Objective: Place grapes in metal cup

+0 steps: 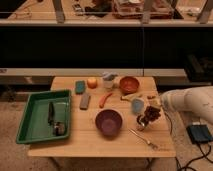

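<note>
The jaws of the gripper are closed tight on the grapes, at the right of the surface, where the white arm reaches in from the right edge of the frame. The dark bunch hangs just above and right of the metal cup, which stands upright near the surface's right side. The light blue cup is just behind it, the purple bowl to its left, and the orange carrot and green tray farther left.
</note>
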